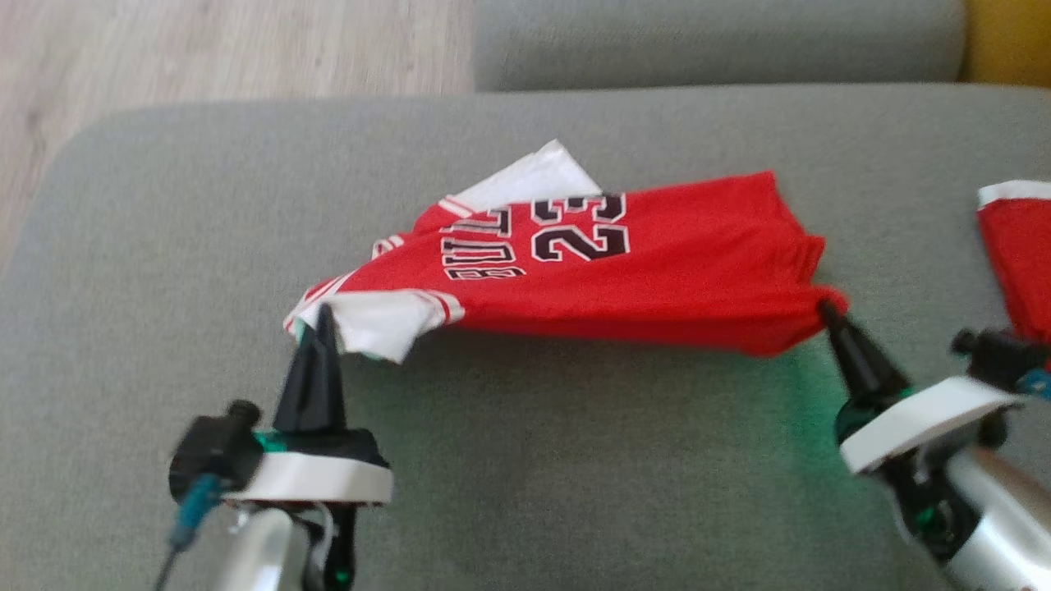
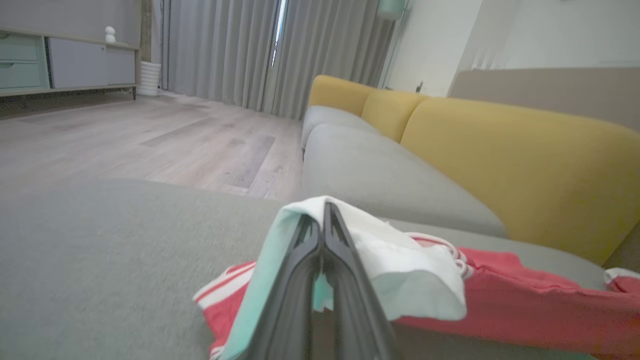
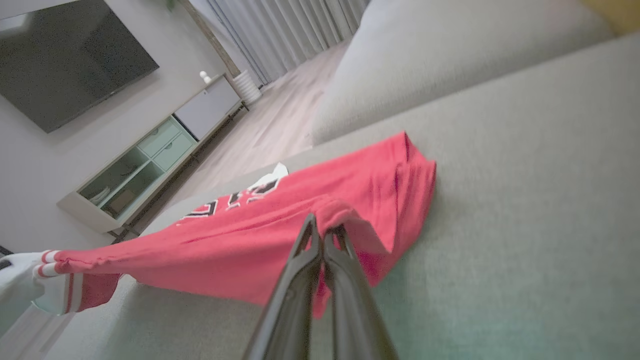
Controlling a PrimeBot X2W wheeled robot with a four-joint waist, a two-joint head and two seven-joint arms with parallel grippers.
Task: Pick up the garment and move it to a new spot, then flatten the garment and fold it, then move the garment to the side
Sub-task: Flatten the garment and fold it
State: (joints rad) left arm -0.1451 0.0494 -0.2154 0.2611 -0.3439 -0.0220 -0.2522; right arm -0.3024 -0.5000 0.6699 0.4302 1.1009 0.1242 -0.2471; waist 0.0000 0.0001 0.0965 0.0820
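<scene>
The garment (image 1: 657,263) is a red basketball jersey with black lettering and white trim, spread across the grey sofa seat (image 1: 525,476). My left gripper (image 1: 323,316) is shut on its white-trimmed near left corner, and the left wrist view shows the white cloth (image 2: 400,260) draped over the closed fingers. At the near right corner my right gripper (image 1: 825,312) is shut on the red hem, which bunches around the fingertips (image 3: 315,235) in the right wrist view. The near edge of the garment (image 3: 240,250) hangs lifted off the cushion between the two grippers.
A second red and white piece of clothing (image 1: 1018,246) lies at the right edge of the seat. Behind stand another grey cushion (image 1: 714,41) and yellow backrests (image 2: 500,155). Wooden floor (image 1: 205,49) lies beyond the seat's far left corner.
</scene>
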